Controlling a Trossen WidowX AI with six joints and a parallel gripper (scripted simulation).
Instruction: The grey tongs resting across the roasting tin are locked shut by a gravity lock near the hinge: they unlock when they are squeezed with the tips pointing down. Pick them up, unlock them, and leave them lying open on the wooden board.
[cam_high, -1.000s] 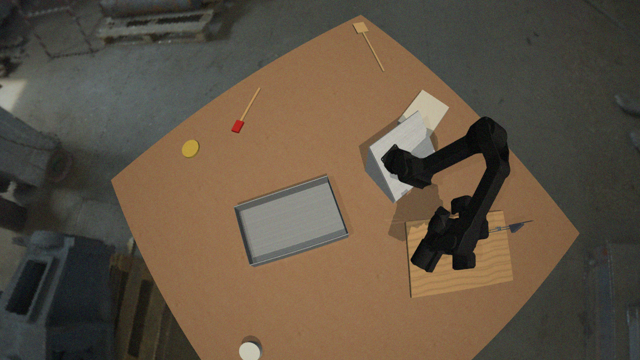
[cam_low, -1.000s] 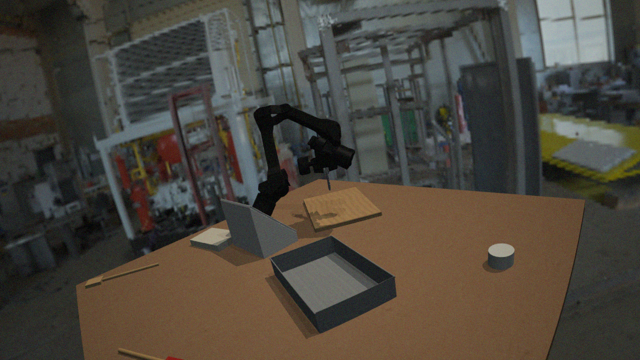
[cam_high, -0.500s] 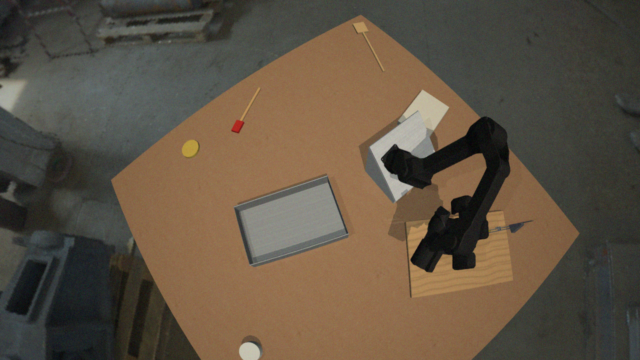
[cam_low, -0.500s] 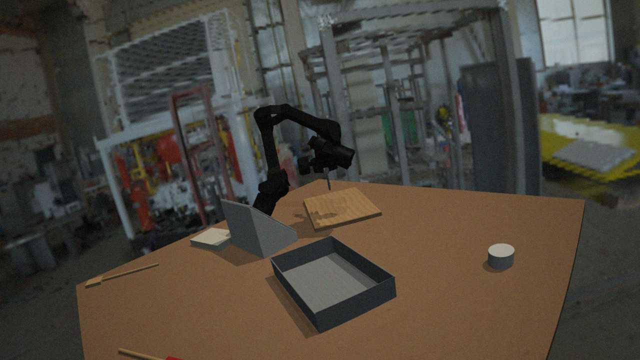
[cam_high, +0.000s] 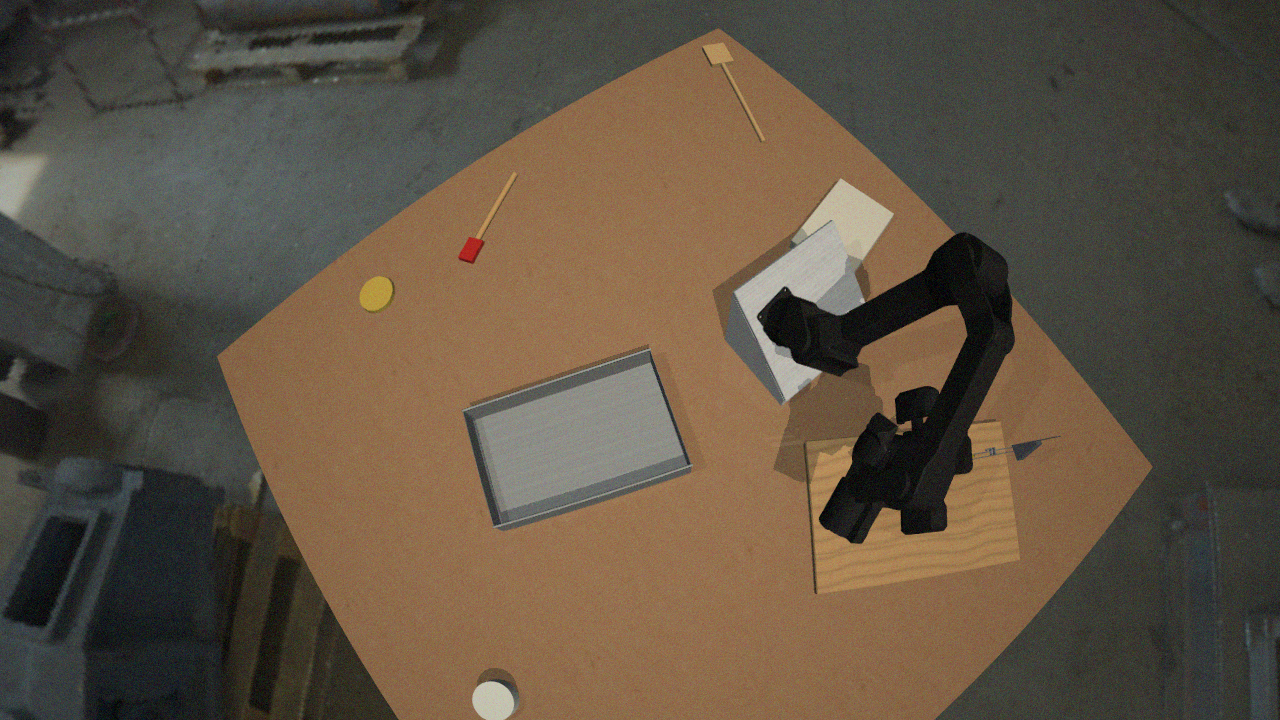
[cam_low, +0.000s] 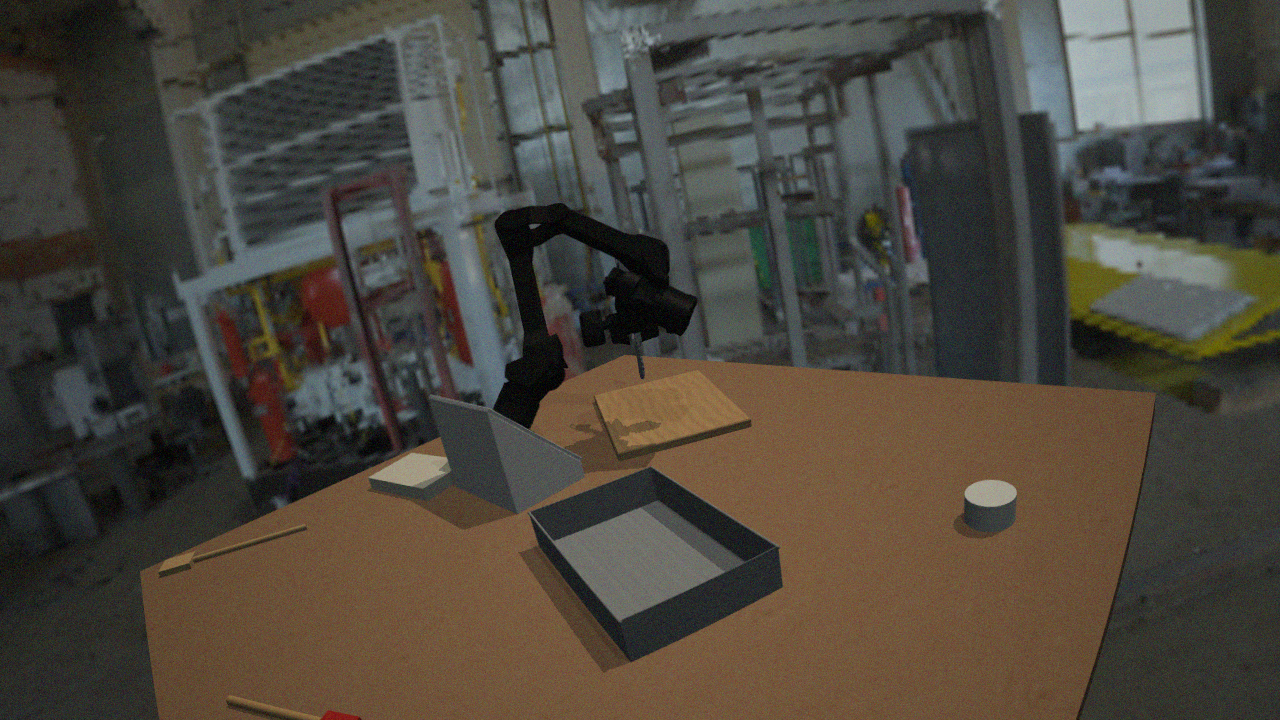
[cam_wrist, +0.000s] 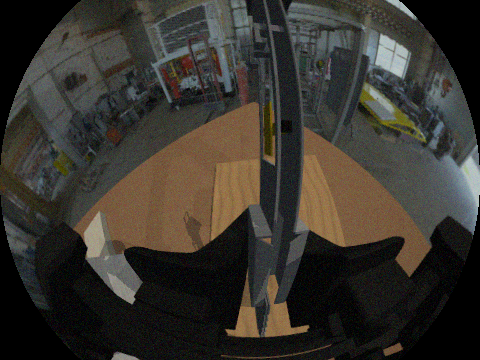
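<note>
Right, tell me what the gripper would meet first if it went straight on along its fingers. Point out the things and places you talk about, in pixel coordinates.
Probably the wooden board (cam_high: 975, 537) (cam_low: 689, 402) (cam_wrist: 235, 190): the gripper (cam_high: 921, 458) (cam_low: 638, 336) (cam_wrist: 262, 212) seems to point down at it, tongs (cam_high: 1027, 449) (cam_low: 640, 362) (cam_wrist: 291, 125) in its grip. Its exact tilt and the depth are unclear.

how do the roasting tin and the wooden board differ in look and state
The roasting tin is grey, while the wooden board is light brown with visible grain. The tin has raised walls around its floor; the board is a flat slab. The tin stands away from the arm, whereas the gripper, shut on the tongs, hangs above the board. Both are four-sided and rest on the table.
</note>
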